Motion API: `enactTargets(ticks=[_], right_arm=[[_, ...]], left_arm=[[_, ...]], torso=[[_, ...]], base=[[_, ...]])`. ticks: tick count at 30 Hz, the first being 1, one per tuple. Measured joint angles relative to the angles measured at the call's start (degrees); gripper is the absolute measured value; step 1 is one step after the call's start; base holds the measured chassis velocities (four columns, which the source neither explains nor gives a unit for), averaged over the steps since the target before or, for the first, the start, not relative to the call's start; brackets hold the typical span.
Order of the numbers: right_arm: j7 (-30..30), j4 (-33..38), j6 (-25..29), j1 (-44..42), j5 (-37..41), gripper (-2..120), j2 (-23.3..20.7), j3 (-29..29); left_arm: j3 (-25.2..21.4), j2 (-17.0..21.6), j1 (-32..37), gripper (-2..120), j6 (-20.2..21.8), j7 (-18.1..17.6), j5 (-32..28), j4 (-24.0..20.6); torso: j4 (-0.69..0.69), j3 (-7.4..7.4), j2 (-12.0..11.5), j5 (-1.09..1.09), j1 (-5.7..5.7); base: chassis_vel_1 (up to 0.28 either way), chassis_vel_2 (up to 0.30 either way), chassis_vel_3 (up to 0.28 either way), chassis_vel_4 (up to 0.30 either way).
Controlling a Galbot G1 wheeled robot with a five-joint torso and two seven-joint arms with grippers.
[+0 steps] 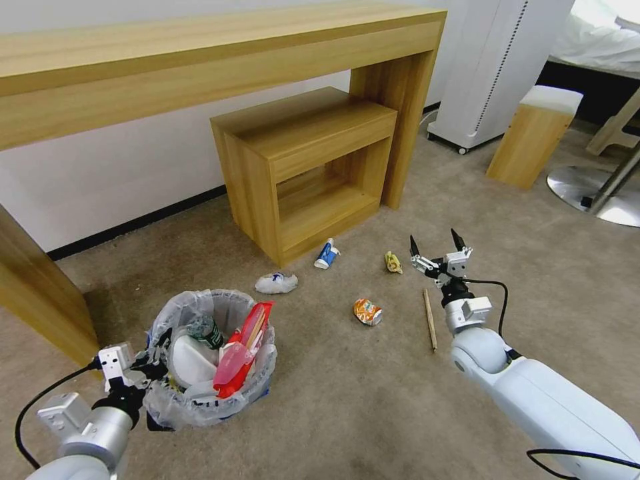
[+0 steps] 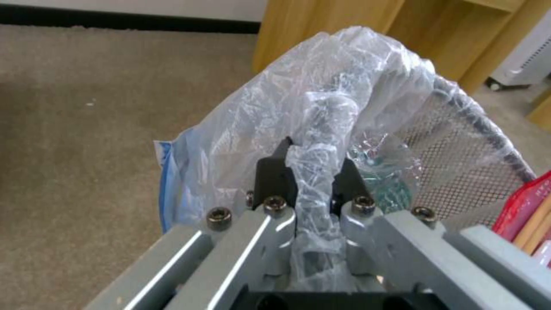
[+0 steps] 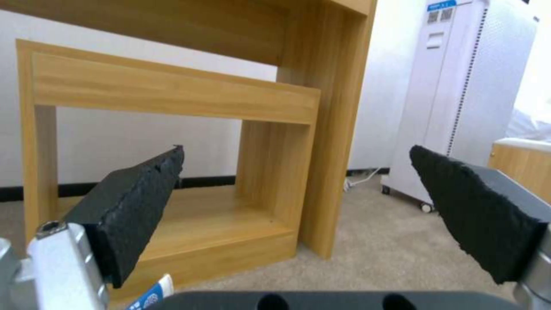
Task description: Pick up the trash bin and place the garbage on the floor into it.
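left gripper (image 2: 310,172): clamped on the bin rim and its bag liner, fingers pinching crumpled plastic between them; low left in head view (image 1: 157,363)
bin (image 1: 200,407): round dark mesh bin with clear-white bag, on the carpet near the left desk leg, left gripper touching its near-left rim; mesh wall and blue bag strip seen from left wrist (image 2: 459,159)
bin contents: white slipper (image 1: 190,360), red wrapper (image 1: 243,347) sticking up over the rim, greenish bottle (image 1: 208,331) behind the slipper
right gripper (image 1: 437,250): spread wide, holding nothing, hovering above the carpet right of the litter; from right wrist the two black pads (image 3: 137,202) stand well apart, facing the small shelf unit
carpet (image 1: 347,400): beige-tan, litter scattered ahead of the bin
mask (image 1: 276,283): white-blue crumple just beyond the bin
carton (image 1: 326,254): blue-white, lying at the foot of the shelf unit (image 1: 313,173); its tip at the edge of right wrist view (image 3: 150,295)
can (image 1: 367,311): crushed orange, between bin and right gripper
yellow wrapper (image 1: 393,262): small, near right gripper, left of it
stick (image 1: 430,319): wooden, flat on the carpet, just beside the right wrist
desk (image 1: 200,60): long wooden top over the shelf unit
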Motion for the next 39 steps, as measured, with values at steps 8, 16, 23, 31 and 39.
enactTargets(ticks=[8, 16, 23, 31, 39], right_arm=[[-0.20, 0.18, -0.02, 0.37, 0.89, 100, -0.11, -0.66], [-0.41, 0.03, -0.43, 0.97, 1.34, 100, 0.33, -1.23], [-0.45, -0.59, -0.25, 1.49, 1.43, 100, 0.77, -1.87], [-0.63, -1.16, 0.10, 1.96, 1.83, 100, 1.04, -2.46], [-1.09, -1.80, 0.62, 2.64, 1.86, 100, 1.32, -3.02]], left_arm=[[-1.85, -0.07, 0.45, 3, 0.60, -0.96, 0.24, -0.04], [-3.05, 0.14, 0.62, 3, 0.75, -1.04, 0.73, 0.29], [-2.96, -0.09, 0.37, 3, 0.76, -1.05, 0.76, 0.62], [-2.90, -0.03, 0.08, 3, 0.76, -1.05, 0.64, 0.90], [-2.68, -0.13, -0.17, 3, 0.62, -1.03, 0.62, 1.12]], torso=[[0.00, 0.00, 0.00, 0.00, 0.00], [0.00, 0.00, 0.00, 0.00, 0.00], [0.00, 0.00, 0.00, 0.00, 0.00], [0.00, -0.01, 0.00, 0.01, -0.01], [0.00, 0.01, 0.00, 0.00, 0.00]], base=[[0.000, 0.000, 0.000, 0.000], [0.000, 0.000, 0.000, 0.000], [0.000, 0.000, 0.000, 0.000], [-0.077, 0.058, 0.077, -0.061], [-0.148, 0.149, 0.153, -0.147]])
